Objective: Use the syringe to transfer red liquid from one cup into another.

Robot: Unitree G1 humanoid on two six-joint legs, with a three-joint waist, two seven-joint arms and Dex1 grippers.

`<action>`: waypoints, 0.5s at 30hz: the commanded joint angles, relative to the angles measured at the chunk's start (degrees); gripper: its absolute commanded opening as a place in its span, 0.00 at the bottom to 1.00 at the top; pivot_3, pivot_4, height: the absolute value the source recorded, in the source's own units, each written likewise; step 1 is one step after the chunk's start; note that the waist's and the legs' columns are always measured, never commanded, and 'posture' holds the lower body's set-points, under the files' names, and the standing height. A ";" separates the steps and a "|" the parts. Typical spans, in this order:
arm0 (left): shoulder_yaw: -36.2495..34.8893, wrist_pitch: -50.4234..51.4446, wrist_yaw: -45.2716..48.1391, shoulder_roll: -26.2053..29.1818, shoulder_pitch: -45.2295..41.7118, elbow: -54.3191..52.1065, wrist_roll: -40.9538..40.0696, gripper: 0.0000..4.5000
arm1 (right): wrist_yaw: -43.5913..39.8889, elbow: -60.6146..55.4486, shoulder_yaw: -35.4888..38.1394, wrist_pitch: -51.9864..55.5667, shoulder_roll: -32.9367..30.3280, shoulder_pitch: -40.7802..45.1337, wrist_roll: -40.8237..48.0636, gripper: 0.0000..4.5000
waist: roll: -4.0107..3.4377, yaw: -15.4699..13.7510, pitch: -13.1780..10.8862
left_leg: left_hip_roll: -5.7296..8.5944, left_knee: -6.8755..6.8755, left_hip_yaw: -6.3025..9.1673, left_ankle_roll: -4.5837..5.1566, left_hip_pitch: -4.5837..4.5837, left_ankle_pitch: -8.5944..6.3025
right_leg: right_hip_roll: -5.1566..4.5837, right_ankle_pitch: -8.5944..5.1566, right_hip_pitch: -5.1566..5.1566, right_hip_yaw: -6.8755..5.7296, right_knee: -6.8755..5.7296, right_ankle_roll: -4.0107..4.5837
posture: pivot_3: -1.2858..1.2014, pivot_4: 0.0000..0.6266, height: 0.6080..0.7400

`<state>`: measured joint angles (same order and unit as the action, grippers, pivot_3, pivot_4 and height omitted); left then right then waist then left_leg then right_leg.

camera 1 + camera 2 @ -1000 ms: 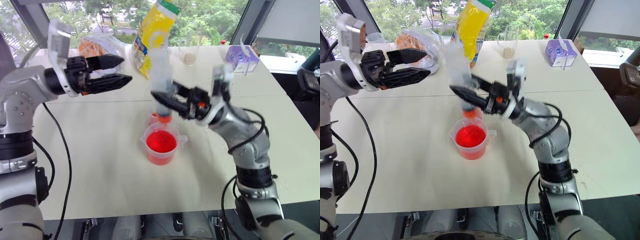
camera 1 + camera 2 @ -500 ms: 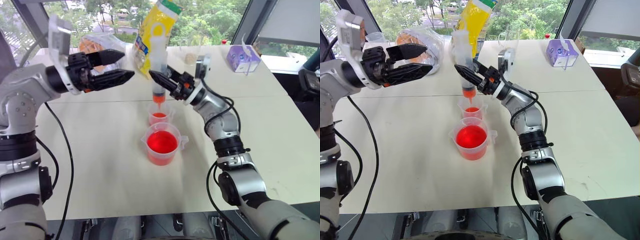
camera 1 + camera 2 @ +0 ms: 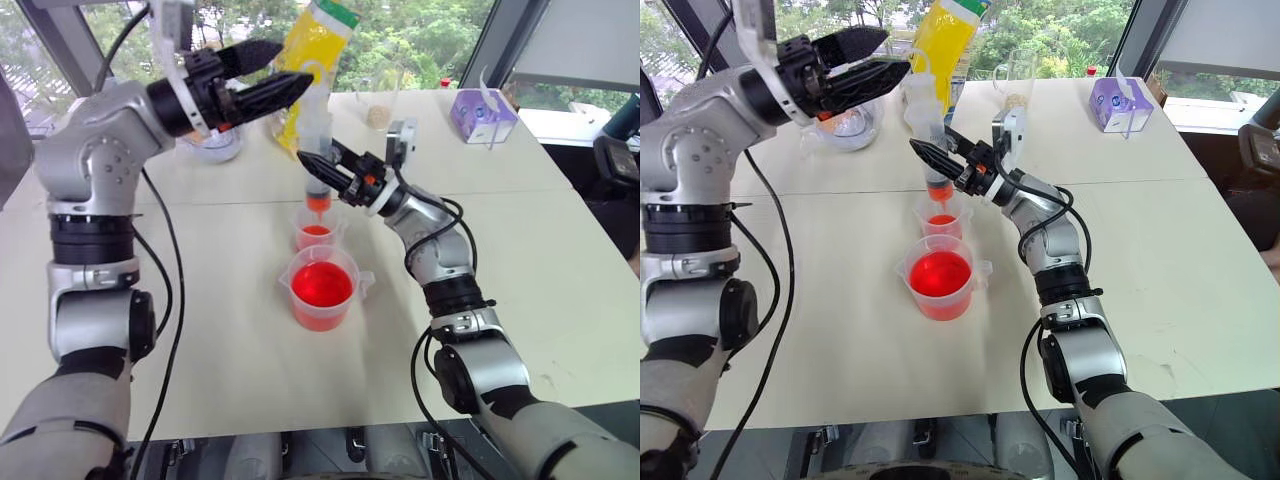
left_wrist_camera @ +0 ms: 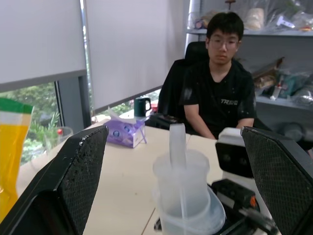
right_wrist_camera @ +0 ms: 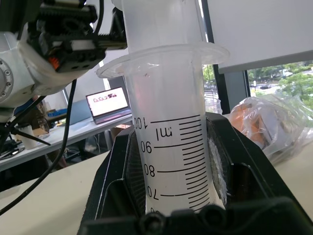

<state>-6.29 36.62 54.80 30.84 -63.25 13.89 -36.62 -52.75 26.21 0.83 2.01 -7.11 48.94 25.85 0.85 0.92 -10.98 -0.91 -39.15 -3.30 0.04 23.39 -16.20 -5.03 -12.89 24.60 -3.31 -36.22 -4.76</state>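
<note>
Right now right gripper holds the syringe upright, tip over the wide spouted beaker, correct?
Not quite. The right gripper holds the syringe upright, but its tip is over the small narrow cup, not the spouted beaker; the left eye view shows it.

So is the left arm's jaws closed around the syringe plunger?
No, the left gripper stands open beside the syringe, its jaws apart but still short of the plunger.

Head pair overlooking table [image 3: 200, 330]; wrist cameras tight on syringe [image 5: 171, 147].

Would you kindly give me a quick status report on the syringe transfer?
Right gripper shut on syringe, nozzle over small cup. Left gripper open, beside the plunger. Beaker holds red liquid. Nothing in the way.
</note>
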 commanded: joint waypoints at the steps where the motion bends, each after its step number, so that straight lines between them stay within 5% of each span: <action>1: 0.27 -2.06 1.12 -0.79 -1.83 1.09 1.22 0.99 | -0.31 -0.96 0.53 -1.65 0.66 0.64 -0.27 0.30 | 0.00 0.03 0.00 | 0.00 0.00 -0.01 -0.01 0.00 0.00 | 0.00 0.00 0.00 0.00 0.00 0.00 | 0.52 0.24 1.00; 3: 0.48 -2.02 1.52 -1.23 -1.91 1.64 1.47 0.99 | -0.35 -0.95 0.52 -1.70 0.71 0.60 -0.43 0.30 | 0.00 0.03 0.00 | -0.01 0.00 0.00 -0.03 0.00 0.02 | 0.00 0.00 0.00 0.00 0.00 0.00 | 0.52 0.24 1.00; 6: 0.76 -2.03 2.13 -1.68 -1.74 1.91 1.71 0.73 | -0.45 -0.98 0.54 -1.67 0.72 0.59 -0.59 0.30 | 0.00 0.04 0.00 | -0.02 0.00 0.00 -0.02 0.00 0.01 | 0.00 0.00 0.00 0.00 0.00 0.00 | 0.52 0.24 1.00; 12: 0.10 -1.85 2.20 -2.45 -1.81 2.18 1.77 0.01 | -0.77 -1.02 0.53 -1.80 0.73 0.53 -1.04 0.30 | 0.00 -0.03 0.00 | -0.03 0.00 0.00 -0.02 0.00 0.01 | -0.01 0.00 0.00 0.00 0.00 0.00 | 0.52 0.24 1.00; 15: 0.70 -1.51 2.96 -2.40 -1.14 1.39 2.00 0.00 | -0.88 -1.08 0.65 -1.69 0.76 0.66 -1.12 0.30 | 0.00 -0.02 0.00 | -0.03 0.00 0.01 -0.01 0.01 0.01 | -0.02 0.00 0.00 0.00 0.00 0.00 | 0.52 0.24 1.00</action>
<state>-5.31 35.58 57.33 28.17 -63.42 16.91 -34.68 -53.22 26.31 0.88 1.53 -6.83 48.89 24.18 0.85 0.90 -10.98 -0.94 -39.15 -3.29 0.04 23.39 -16.20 -5.04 -12.89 24.60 -3.30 -36.23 -4.76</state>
